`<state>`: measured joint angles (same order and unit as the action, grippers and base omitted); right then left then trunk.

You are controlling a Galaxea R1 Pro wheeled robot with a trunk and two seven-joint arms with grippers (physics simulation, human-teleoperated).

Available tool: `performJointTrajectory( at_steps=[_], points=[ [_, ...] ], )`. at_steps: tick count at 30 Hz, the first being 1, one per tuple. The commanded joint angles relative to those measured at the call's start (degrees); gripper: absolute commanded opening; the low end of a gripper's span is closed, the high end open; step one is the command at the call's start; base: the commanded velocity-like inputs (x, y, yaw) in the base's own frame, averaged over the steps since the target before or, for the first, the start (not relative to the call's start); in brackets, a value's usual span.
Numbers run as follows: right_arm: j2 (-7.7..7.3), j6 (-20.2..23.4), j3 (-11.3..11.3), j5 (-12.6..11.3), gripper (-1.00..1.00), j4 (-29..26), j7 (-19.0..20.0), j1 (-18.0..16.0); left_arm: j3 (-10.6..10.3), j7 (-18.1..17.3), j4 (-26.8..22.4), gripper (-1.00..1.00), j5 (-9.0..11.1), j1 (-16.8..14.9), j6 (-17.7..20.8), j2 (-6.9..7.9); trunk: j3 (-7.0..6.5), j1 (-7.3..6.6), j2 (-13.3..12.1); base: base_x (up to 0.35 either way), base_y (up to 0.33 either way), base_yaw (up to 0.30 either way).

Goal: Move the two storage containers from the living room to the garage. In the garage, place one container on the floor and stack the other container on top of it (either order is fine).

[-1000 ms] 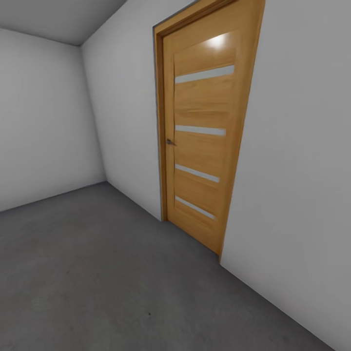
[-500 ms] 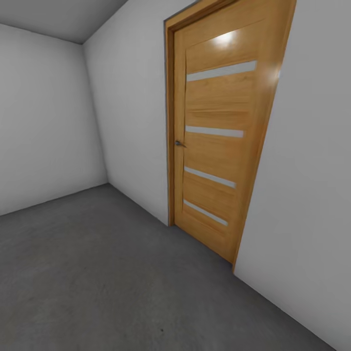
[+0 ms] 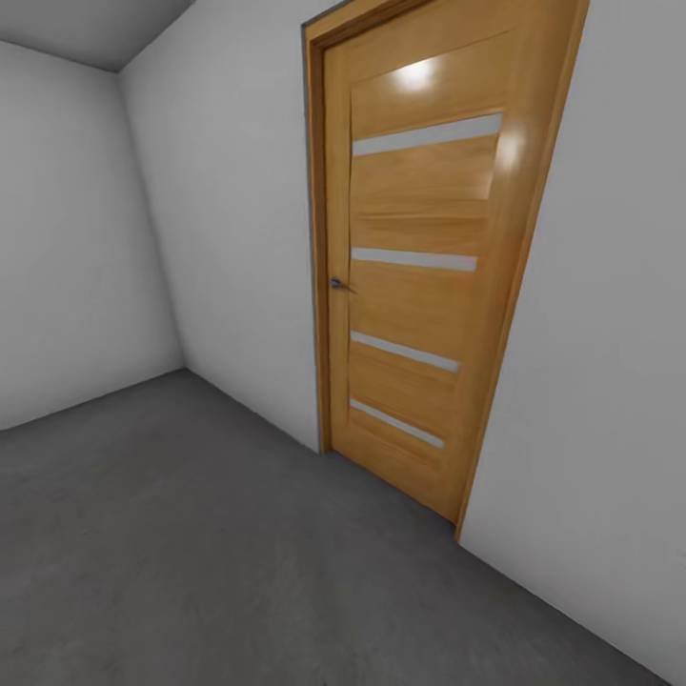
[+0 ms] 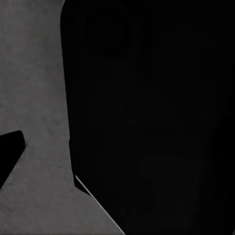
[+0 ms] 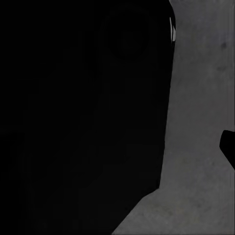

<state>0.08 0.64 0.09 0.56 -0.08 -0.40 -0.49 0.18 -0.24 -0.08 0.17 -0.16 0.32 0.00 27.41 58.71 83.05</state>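
I am in the garage, a bare room with pale grey-white walls (image 3: 229, 210). Its dark grey concrete floor (image 3: 191, 534) spreads across the lower head view. The two storage containers are out of view, and so is the living room. In the left wrist view a large black shape (image 4: 152, 117) covers most of the picture, beside a strip of floor (image 4: 34, 88) and a small dark tip (image 4: 10, 152) at the edge. The right wrist view has a similar black mass (image 5: 83, 117), some floor (image 5: 200, 98) and a dark tip (image 5: 229, 149). Neither wrist view lets me tell how the jaws stand.
A closed wooden door (image 3: 419, 276) with several horizontal frosted strips and a small metal handle (image 3: 336, 283) is set in the wall ahead and to the right. That wall (image 3: 600, 381) runs close along my right. A room corner (image 3: 152, 238) lies at the far left.
The whole head view has shifted: the camera has moved, and the door now looks a little nearer and further left than half a second ago. Nothing in the room has moved.
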Motion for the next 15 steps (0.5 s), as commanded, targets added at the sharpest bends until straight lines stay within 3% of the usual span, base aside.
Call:
performJointTrajectory(
  at_steps=[1,15],
  points=[
    [0.01,0.1,0.0,0.1,1.00,0.0,0.0,0.0,0.0,0.0,0.0,1.00,0.0,0.0,0.0,0.00,0.06,0.02,0.0,0.252,0.272,-0.279],
    [0.01,0.1,0.0,0.1,1.00,0.0,0.0,0.0,0.0,0.0,0.0,1.00,0.0,0.0,0.0,0.00,0.06,0.02,0.0,0.252,0.272,-0.282]
  ],
)
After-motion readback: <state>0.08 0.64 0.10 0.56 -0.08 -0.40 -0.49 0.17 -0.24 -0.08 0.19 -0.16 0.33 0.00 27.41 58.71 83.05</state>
